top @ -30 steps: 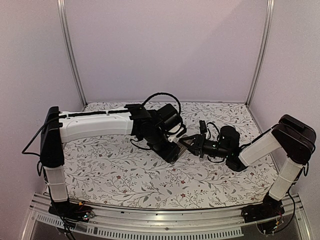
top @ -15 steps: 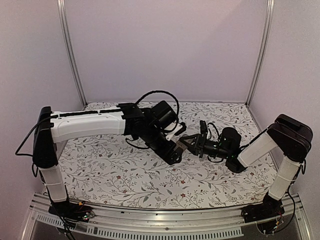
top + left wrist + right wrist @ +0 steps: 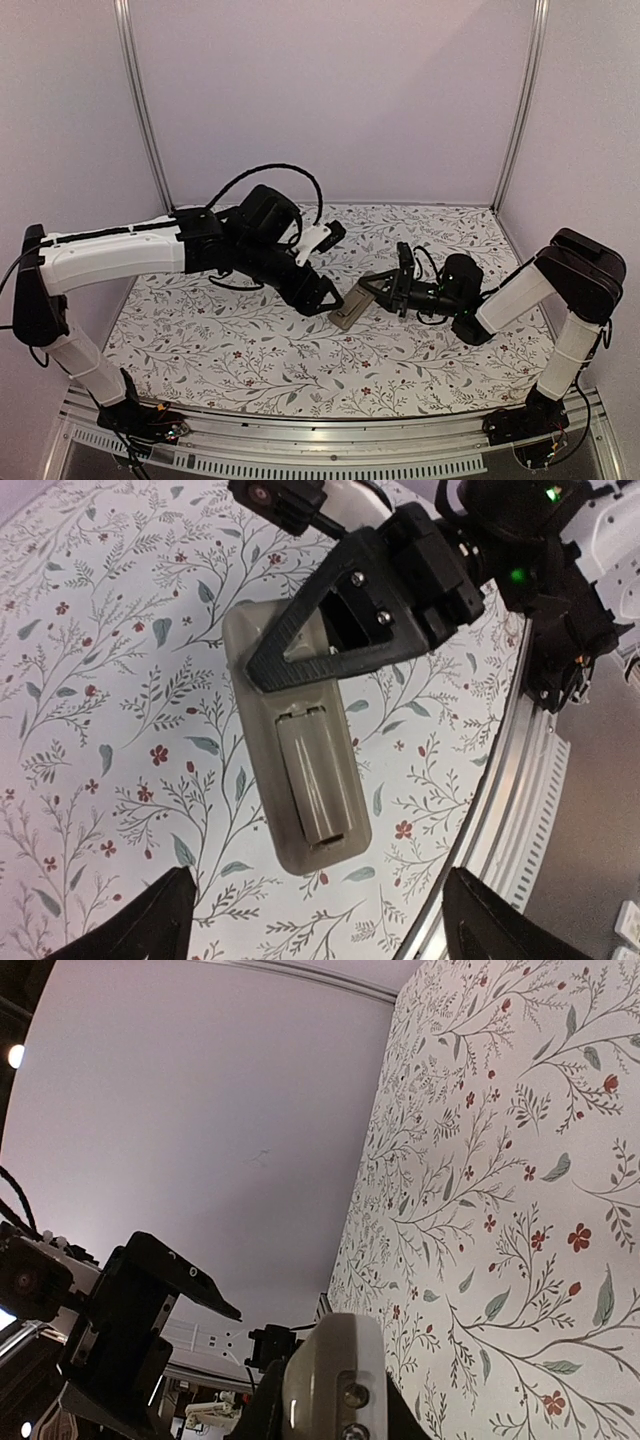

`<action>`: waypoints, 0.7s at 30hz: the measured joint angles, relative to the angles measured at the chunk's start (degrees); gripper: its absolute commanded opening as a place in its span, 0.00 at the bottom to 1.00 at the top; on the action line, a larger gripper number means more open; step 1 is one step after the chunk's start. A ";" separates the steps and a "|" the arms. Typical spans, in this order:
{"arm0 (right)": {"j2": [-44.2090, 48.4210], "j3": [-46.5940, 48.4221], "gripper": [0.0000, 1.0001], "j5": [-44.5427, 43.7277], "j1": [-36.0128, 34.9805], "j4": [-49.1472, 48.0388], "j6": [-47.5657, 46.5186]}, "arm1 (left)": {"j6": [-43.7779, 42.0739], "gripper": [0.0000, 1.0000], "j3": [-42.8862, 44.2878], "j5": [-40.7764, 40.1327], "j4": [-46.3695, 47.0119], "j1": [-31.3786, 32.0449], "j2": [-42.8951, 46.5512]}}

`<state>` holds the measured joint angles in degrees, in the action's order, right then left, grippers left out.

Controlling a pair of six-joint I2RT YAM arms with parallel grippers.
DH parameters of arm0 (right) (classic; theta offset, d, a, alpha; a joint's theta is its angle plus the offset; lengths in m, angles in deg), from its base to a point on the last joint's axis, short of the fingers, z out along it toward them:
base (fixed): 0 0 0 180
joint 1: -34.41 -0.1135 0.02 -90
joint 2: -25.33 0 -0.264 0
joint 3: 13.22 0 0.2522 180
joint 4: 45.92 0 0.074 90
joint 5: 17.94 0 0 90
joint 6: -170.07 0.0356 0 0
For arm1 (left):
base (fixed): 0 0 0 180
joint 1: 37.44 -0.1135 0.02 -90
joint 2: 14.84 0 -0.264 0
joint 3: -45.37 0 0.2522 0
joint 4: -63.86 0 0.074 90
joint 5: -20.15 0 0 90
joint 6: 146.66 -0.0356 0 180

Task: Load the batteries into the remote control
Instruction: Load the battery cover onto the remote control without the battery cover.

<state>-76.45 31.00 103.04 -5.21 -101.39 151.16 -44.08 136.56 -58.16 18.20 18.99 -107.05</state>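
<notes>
The remote control (image 3: 349, 308) shows its grey-beige back, one end tilted down toward the table. My right gripper (image 3: 374, 289) is shut on its far end. In the left wrist view the remote (image 3: 305, 780) has a flat cover panel over its back compartment, and the right gripper's black finger (image 3: 340, 630) lies across its upper end. In the right wrist view the remote's end (image 3: 335, 1375) sits between my right gripper's jaws (image 3: 330, 1415). My left gripper (image 3: 318, 290) is open and empty just left of the remote, its tips (image 3: 320, 930) wide apart. No batteries are visible.
The floral table cover (image 3: 250, 350) spreads under both arms. The metal front rail (image 3: 330, 462) runs along the near edge and also shows in the left wrist view (image 3: 520, 780). Lilac walls with two corner posts (image 3: 140, 110) enclose the back.
My left arm has moved up and a little to the left, leaving the remote's back in plain view. My right gripper still holds the remote in about the same place.
</notes>
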 measured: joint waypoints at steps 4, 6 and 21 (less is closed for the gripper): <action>0.07 0.98 0.03 2.25 0.00 1.38 0.13 | -7.04 0.75 -8.59 1.22 5.57 -0.04 6.43; 0.13 1.68 0.04 3.48 0.00 2.05 0.28 | -11.56 0.70 -12.26 1.42 7.50 0.33 9.92; 0.15 7.96 0.04 11.41 -1.77 8.17 0.96 | -42.25 0.38 -17.90 -1.11 11.37 7.32 16.85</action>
<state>-76.29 38.95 114.45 -6.98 -93.22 152.12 -86.33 118.66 -59.28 29.57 26.31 -90.20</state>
